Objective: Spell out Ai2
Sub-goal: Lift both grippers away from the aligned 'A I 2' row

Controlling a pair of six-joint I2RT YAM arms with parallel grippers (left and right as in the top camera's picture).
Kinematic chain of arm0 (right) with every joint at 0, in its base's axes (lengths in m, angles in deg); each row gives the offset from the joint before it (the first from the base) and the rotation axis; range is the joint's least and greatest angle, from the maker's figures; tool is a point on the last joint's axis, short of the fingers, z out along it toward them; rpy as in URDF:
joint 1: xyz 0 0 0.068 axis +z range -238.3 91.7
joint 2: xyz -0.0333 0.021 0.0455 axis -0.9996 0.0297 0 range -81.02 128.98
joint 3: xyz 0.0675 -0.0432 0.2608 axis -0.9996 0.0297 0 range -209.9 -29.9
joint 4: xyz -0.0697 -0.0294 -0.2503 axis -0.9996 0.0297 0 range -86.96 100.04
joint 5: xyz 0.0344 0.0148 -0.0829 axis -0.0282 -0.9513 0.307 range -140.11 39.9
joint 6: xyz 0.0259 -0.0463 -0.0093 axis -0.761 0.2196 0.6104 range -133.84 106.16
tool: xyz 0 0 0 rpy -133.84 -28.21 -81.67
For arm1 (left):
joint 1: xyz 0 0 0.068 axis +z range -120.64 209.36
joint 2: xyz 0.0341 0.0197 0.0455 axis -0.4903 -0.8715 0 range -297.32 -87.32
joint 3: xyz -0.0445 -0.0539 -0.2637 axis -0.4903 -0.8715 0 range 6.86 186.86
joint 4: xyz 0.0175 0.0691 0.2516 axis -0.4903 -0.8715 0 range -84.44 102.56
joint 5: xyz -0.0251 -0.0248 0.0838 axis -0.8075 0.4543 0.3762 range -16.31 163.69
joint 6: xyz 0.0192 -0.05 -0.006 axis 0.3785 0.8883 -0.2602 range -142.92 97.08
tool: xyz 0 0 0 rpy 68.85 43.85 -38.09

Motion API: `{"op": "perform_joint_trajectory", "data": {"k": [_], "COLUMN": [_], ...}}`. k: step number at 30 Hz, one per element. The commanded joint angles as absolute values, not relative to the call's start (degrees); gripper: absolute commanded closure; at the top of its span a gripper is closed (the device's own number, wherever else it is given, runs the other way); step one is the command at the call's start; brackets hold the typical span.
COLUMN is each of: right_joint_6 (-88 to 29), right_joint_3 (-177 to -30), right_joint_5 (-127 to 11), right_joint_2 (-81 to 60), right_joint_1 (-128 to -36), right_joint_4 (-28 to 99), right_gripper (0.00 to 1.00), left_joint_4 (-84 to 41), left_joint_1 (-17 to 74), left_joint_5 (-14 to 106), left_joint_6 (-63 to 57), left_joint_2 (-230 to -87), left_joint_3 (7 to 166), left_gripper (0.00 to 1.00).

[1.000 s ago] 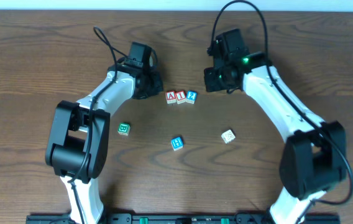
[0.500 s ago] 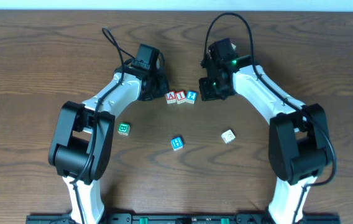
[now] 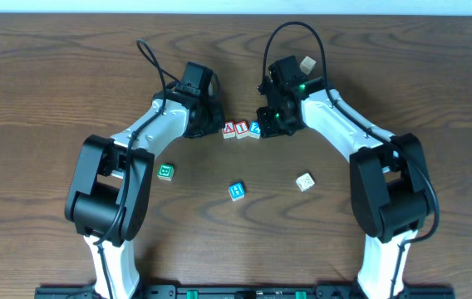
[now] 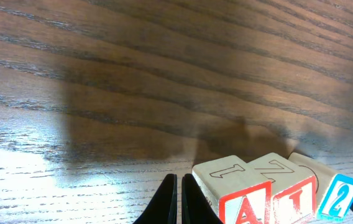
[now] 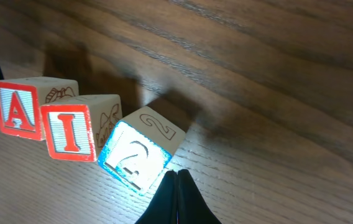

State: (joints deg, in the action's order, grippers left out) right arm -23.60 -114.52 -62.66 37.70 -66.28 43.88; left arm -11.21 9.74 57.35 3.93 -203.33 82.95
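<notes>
Three letter cubes stand in a row at the table's middle: the red "A" cube (image 3: 228, 129) (image 4: 242, 200) (image 5: 18, 112), the red "I" cube (image 3: 242, 129) (image 4: 291, 194) (image 5: 71, 132) and the blue "2" cube (image 3: 254, 128) (image 4: 342, 199) (image 5: 133, 155). A and I touch side by side. The 2 cube is turned a little out of line. My left gripper (image 3: 218, 129) (image 4: 179, 178) is shut and empty, its tips right beside the A cube's left side. My right gripper (image 3: 266, 128) (image 5: 176, 173) is shut and empty, its tips at the 2 cube's right edge.
A green-lettered cube (image 3: 165, 172) lies at the left. A blue "H" cube (image 3: 237, 191) lies in front of the row. A pale cube (image 3: 305, 182) lies at the front right. Both arms reach in from the sides over the dark wooden table (image 3: 45, 75).
Both shut grippers have moved inward toward the row. The left one came right up to the A cube. The right one came down and left to the 2 cube.
</notes>
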Motion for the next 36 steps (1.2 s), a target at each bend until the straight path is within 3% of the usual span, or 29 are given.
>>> {"op": "perform_joint_trajectory", "data": {"k": [1,36], "right_joint_6": [-22.59,-22.55], "right_joint_3": [-114.41,-114.43], "right_joint_5": [-64.17,-61.04], "right_joint_2": [39.01,39.01], "right_joint_1": [-65.71,-67.92], "right_joint_4": [43.64,42.24], "right_gripper": [0.99,0.99], "left_joint_4": [-11.34,-9.64], "left_joint_1": [9.72,9.66], "left_joint_5": [57.77,55.6], "left_joint_6": [4.15,3.03], "left_joint_2": [-204.24,-204.24], "left_joint_3": [82.34,82.34], "left_gripper": [0.94,0.94]}}
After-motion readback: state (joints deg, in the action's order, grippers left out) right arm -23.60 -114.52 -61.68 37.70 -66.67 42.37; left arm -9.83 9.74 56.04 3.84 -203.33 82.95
